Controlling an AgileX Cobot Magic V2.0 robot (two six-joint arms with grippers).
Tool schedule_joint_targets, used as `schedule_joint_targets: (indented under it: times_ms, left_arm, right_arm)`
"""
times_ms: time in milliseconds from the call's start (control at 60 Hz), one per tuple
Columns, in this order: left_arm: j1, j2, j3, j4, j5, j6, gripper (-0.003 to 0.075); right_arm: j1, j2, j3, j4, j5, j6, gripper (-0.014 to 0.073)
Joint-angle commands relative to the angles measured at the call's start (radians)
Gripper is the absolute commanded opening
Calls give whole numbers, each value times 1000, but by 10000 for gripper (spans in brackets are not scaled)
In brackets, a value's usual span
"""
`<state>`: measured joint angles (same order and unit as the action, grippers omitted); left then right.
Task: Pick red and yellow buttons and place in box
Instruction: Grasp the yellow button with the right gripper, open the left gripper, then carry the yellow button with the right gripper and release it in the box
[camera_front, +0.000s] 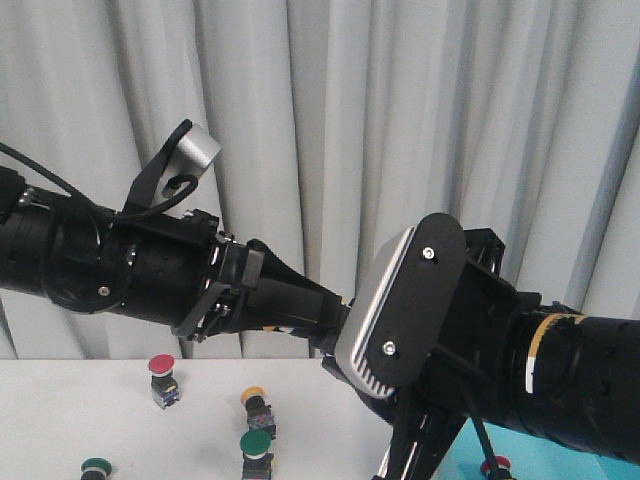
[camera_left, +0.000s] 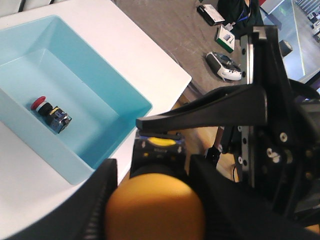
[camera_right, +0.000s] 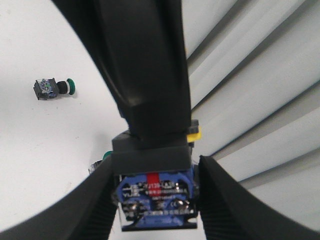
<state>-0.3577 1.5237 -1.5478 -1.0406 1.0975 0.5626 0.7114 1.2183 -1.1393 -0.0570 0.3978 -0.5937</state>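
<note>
On the white table (camera_front: 60, 410), a red-capped push-button (camera_front: 162, 378) stands at nine o'clock of a yellow-capped push-button (camera_front: 258, 405); two green-capped buttons (camera_front: 256, 452) sit nearer. Mid-air, the left gripper (camera_left: 150, 187) and right gripper (camera_right: 155, 200) both clench one yellow mushroom-cap button with a dark body (camera_left: 155, 210). At four o'clock, the turquoise plastic rectangular box (camera_left: 115, 100) holds another red-capped button (camera_left: 50, 111).
</note>
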Motion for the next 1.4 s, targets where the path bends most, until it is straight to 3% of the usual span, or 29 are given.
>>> schedule_joint_targets:
  times_ms: [0,167,400,500,667,800,900,983,1117,1250,1383]
  left_arm:
    - [-5,-36,-19,-119,-67,6,69]
    - [-5,-36,-19,-149,-74,47,188]
    - [-5,-36,-19,-148,-65,81,432]
    - [-5,-36,-19,-147,-63,91,477]
    - [-1,-36,-56,-125,-68,136,482]
    - [29,-36,-179,-1,-91,147,450]
    - [63,-36,-295,194,-99,81,379]
    - [79,-37,-374,371,-82,1,263]
    - [80,-45,-428,666,-3,-135,-9]
    - [80,-53,-419,830,63,-208,-7]
    - [80,-66,-396,872,52,-245,-7]
  right_arm:
    - [-1,-21,-31,11,-63,1,100]
    - [-1,-21,-31,10,-63,1,104]
    - [-1,-21,-31,10,-63,1,113]
    - [-1,-21,-31,8,-63,1,117]
    - [-3,-21,-31,-1,-62,1,122]
    - [-3,-21,-31,-2,-62,2,125]
    - [-15,-21,-31,-2,-71,9,127]
    - [-48,-21,-31,-2,-92,56,129]
    - [-156,-21,-31,-2,-138,159,133]
    - [-303,-20,-31,-2,-172,277,135]
    - [-506,19,-31,0,-162,410,136]
